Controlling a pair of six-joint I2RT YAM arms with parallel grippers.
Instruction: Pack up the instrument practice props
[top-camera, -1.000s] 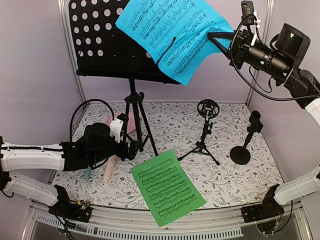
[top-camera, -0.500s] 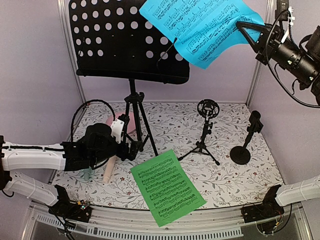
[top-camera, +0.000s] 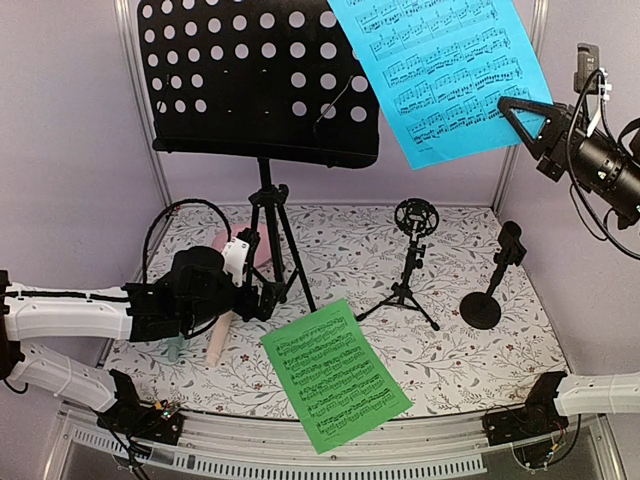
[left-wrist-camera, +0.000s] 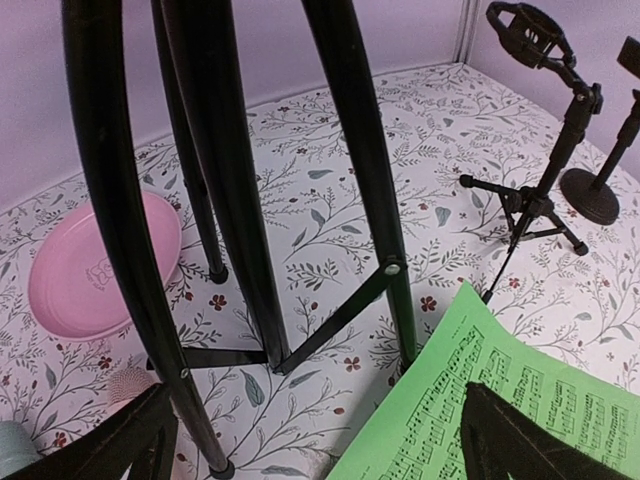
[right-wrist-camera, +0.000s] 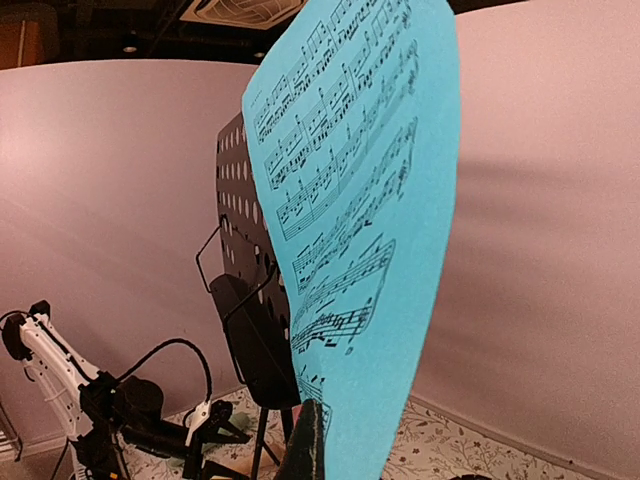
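Observation:
My right gripper (top-camera: 520, 112) is shut on a lower corner of the blue music sheet (top-camera: 440, 70), which hangs high at the right, clear of the black perforated music desk (top-camera: 250, 80). In the right wrist view the blue sheet (right-wrist-camera: 370, 200) rises from one dark finger (right-wrist-camera: 305, 445). My left gripper (top-camera: 262, 295) stands open and empty by the desk's tripod legs (left-wrist-camera: 250, 200). The green music sheet (top-camera: 335, 372) lies flat near the front edge. A peach microphone (top-camera: 218, 340) and a mint-green one (top-camera: 178, 348) lie under my left arm.
A small black microphone tripod (top-camera: 408, 265) and a round-based microphone stand (top-camera: 490, 290) stand mid-right on the flowered mat. A pink plate (left-wrist-camera: 100, 260) lies behind the desk's legs. Purple walls close in the back and sides.
My right gripper has carried the blue sheet rightwards off the music desk, and the sheet now hangs more upright. The left arm has not moved.

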